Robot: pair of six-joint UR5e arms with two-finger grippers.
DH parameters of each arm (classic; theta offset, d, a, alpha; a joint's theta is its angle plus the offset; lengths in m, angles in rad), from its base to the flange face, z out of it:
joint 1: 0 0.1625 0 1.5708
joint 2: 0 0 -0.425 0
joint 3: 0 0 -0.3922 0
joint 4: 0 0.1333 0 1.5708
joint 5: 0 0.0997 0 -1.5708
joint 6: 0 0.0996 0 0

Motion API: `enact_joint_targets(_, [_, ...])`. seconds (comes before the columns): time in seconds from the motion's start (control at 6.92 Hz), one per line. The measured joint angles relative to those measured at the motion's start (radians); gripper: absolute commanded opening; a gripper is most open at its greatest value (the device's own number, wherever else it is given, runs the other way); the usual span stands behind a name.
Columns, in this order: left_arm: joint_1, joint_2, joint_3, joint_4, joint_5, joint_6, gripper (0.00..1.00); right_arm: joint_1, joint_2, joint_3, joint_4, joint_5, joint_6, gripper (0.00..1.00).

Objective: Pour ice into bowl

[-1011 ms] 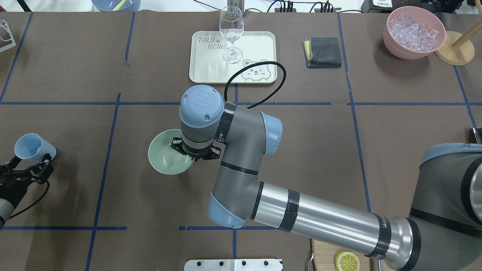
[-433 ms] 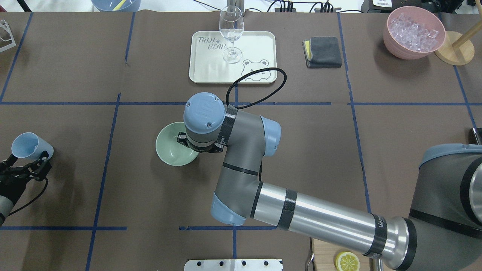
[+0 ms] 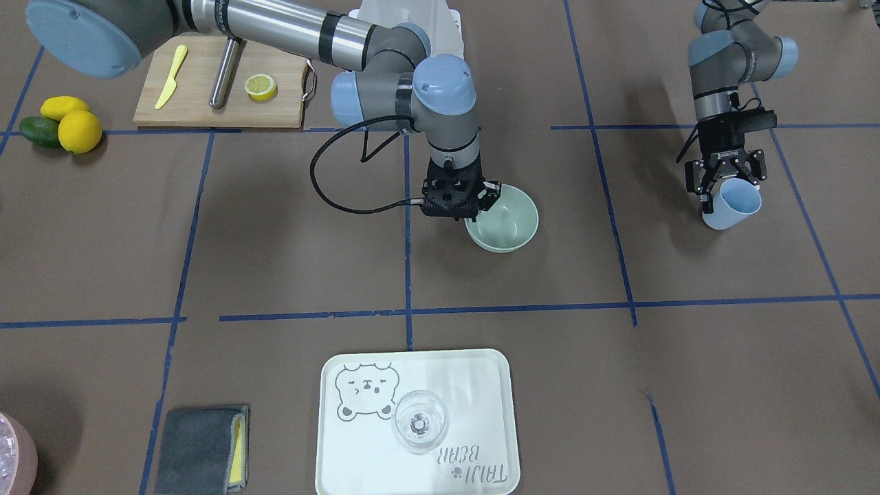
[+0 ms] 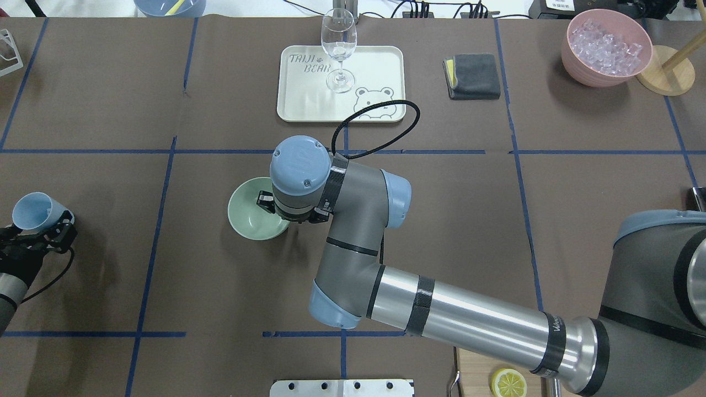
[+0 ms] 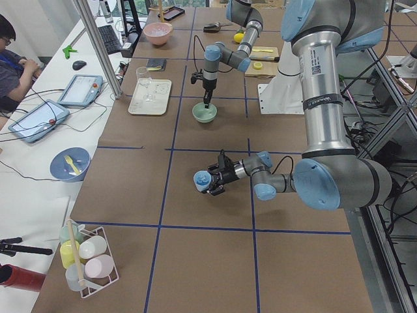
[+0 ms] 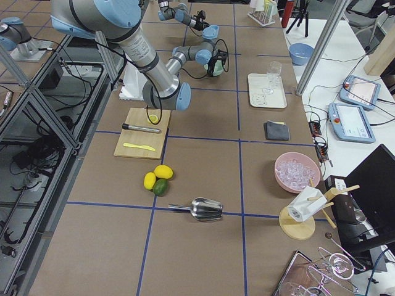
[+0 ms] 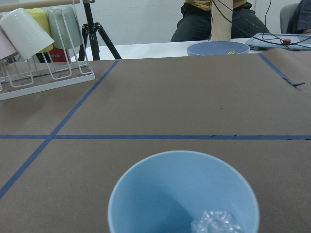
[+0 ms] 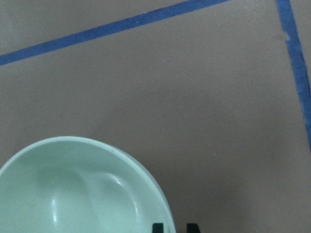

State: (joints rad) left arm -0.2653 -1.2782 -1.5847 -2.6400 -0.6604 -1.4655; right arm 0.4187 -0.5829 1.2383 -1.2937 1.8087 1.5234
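Right jaws: we see them partly open, letting go of the bowl's [image 3: 505, 221] rim on the robot's right side, with a tip on either side of it.
Left jaws: clamped on the sides of a tilted blue cup [image 4: 33, 212], near the tabletop's [image 4: 469, 231] left end.
Ice [image 7: 217, 222]: a clear, glassy clump low inside the cup.
Bowl: pale green and smooth. We find it mid-tabletop, well apart from the cup.
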Motion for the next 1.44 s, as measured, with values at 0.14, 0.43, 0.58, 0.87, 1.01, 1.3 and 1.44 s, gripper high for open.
enact_joint_targets(0.14, [-0.018, -0.006, 0.003, -0.010, -0.002, 0.014, 0.17, 0.000, 0.001, 0.000, 0.000, -0.004, 0.005, 1.00])
enact_joint_targets(0.43, [-0.059, -0.024, 0.005, -0.093, -0.008, 0.105, 0.00, 0.006, 0.001, 0.009, 0.001, -0.005, 0.023, 1.00])
enact_joint_targets(0.58, [-0.094, -0.048, 0.000, -0.156, -0.024, 0.218, 0.00, 0.019, -0.001, 0.024, -0.001, -0.002, 0.026, 1.00])
enact_joint_targets(0.87, [-0.181, -0.108, -0.044, -0.261, -0.082, 0.523, 0.00, 0.072, -0.043, 0.101, -0.011, 0.053, 0.026, 1.00])
enact_joint_targets(1.01, [-0.195, -0.136, -0.066, -0.271, -0.091, 0.578, 0.00, 0.106, -0.128, 0.195, -0.013, 0.090, 0.021, 1.00])
enact_joint_targets(1.3, [-0.196, -0.202, -0.103, -0.265, -0.116, 0.648, 0.00, 0.164, -0.324, 0.373, -0.011, 0.141, -0.030, 1.00])
enact_joint_targets(1.44, [-0.194, -0.248, -0.111, -0.235, -0.135, 0.714, 0.00, 0.183, -0.384, 0.416, -0.008, 0.161, -0.066, 1.00])
